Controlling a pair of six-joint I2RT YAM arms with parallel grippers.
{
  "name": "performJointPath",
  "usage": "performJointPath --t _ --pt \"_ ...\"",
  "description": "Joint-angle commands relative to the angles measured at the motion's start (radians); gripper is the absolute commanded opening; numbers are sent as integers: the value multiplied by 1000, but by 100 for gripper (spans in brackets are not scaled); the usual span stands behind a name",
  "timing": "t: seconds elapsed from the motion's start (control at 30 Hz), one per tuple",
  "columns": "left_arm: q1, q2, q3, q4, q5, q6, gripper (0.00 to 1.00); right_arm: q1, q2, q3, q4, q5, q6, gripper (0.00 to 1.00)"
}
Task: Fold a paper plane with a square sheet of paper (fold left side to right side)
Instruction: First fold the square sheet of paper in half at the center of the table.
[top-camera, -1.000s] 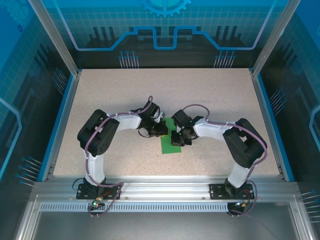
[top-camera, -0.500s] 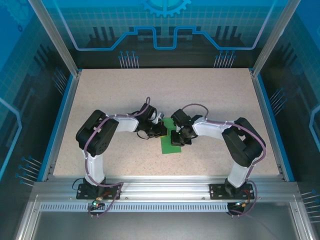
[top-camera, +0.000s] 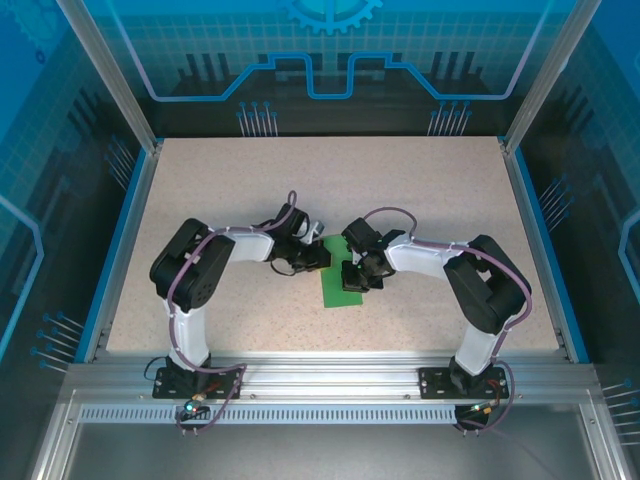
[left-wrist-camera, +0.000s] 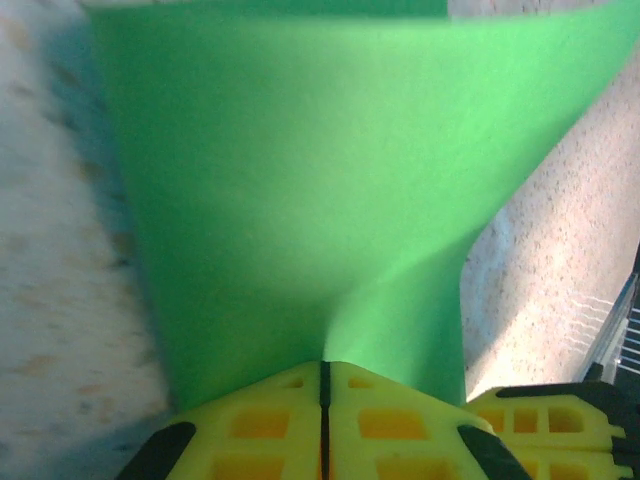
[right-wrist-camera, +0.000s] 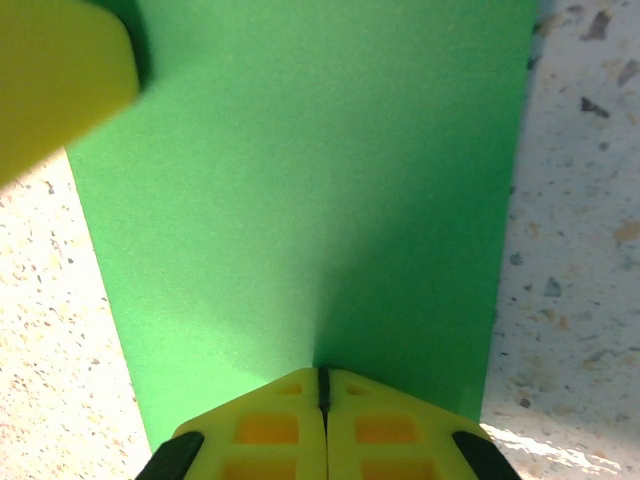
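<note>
Left jaws: closed, the yellow fingers (left-wrist-camera: 265, 425) meeting along a thin dark seam. The green sheet of paper (left-wrist-camera: 300, 200) narrows into that seam and rises from it in a curved, lifted flap, so the left jaws are pinching it.

Right jaws: closed too, with the fingers (right-wrist-camera: 255, 430) seam to seam. Their tips rest on the sheet where it lies flat on the counter (top-camera: 420, 190). A faint shaded line runs up the paper from the tips. I cannot tell whether any paper is caught between them. A yellow finger of the other arm (right-wrist-camera: 55, 80) sits over the sheet's far left corner.

Position: seen from above, the sheet (top-camera: 338, 292) is a narrow strip at mid-counter between the two wrists, which stand close together.

Edges and room: both long edges are straight in the right wrist view, with speckled counter on each side. Wide open surface lies beyond the arms toward the far rail (top-camera: 330, 138) and both side rails.
</note>
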Motion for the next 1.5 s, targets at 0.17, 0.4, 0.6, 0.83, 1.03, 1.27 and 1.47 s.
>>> performJointPath --t 0.17,0.4,0.6,0.83,1.03,1.27,1.47 --pt "63 44 88 -40 -93 48 9 3 61 -48 -105 52 -22 5" --pt "84 101 161 -58 -97 49 9 3 59 -50 -107 52 -25 6" --pt "106 143 214 -65 -98 47 9 3 59 -54 -107 49 -23 6" --pt "128 158 230 -83 -111 61 9 4 49 -68 -66 19 17 6" --pt "152 167 286 -119 -98 76 10 15 47 -75 -36 5 51 6" --pt "158 49 256 -144 -95 85 15 41 21 -79 99 -30 145 7" --pt "158 -138 139 -169 -98 52 29 52 -34 -66 220 -39 217 14"
